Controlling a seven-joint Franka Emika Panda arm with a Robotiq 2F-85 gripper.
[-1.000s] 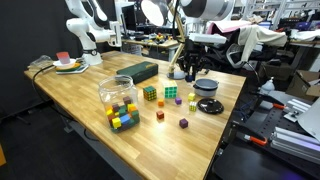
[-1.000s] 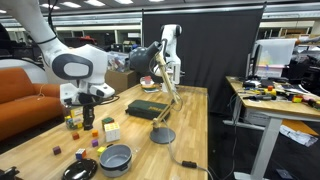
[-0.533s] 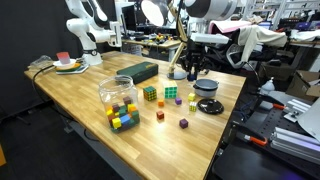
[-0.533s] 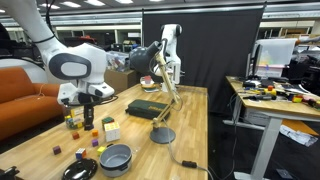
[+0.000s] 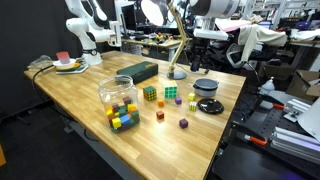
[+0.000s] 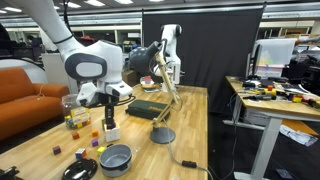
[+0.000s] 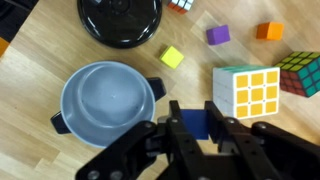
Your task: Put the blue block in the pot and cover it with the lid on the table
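In an exterior view, the camera is looking down across the whole table (image 5: 80,95) from afar, with the pot (image 5: 205,87) and lid (image 5: 209,105) lying centre right. In an exterior view, it is looking low along the tabletop, with the pot (image 6: 115,158) at lower left. The wrist view is looking straight down from close by, sharing both.

The arm (image 6: 88,68) arches over the counter (image 7: 40,60) with its wrist pointing straight down. The gripper (image 7: 197,118) hangs above the surface, jaws closed on the blue block (image 7: 197,126), with one finger (image 7: 177,116) pressed to each side.
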